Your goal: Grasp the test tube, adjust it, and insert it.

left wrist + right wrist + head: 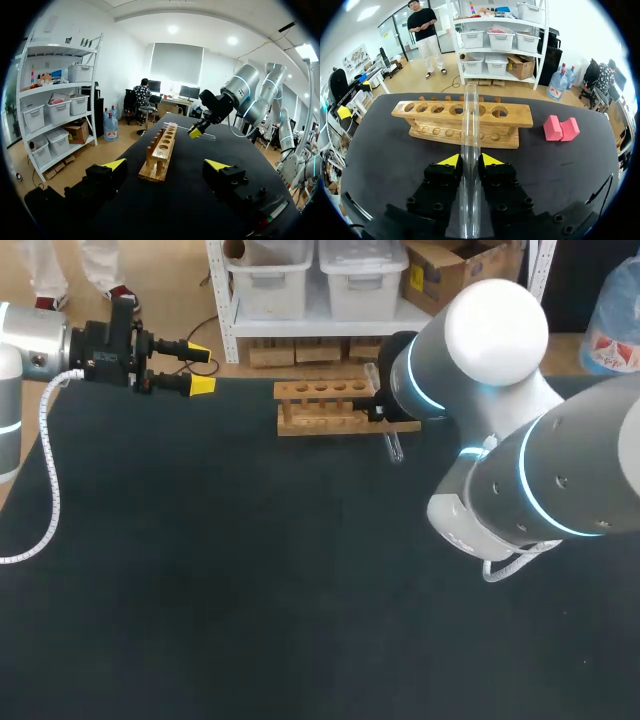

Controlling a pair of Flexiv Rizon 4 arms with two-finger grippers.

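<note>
A black table [250, 570] is seen from above, with 2 arms brought in over it. The right arm [520, 470] is bent across the right side, its wrist held at the right end of the rack [325, 405]. The left arm [30, 350] is held at the far left edge, well apart from the rack and pointed along it.

The wooden rack is set near the far edge, a row of holes in its top bar. A pink block [560, 128] is laid on the table near one end of it.

The left gripper [200, 368] is held with its 2 fingers spread wide — nothing is between them.

The right gripper [470, 160] is clamped on the tube [470, 125], 1 yellow tip pressed to each side. The clear glass tube is held off the table, roughly level as seen from the left wrist, not in any hole — its length is run forward from the fingers across the rack's top bar.
</note>
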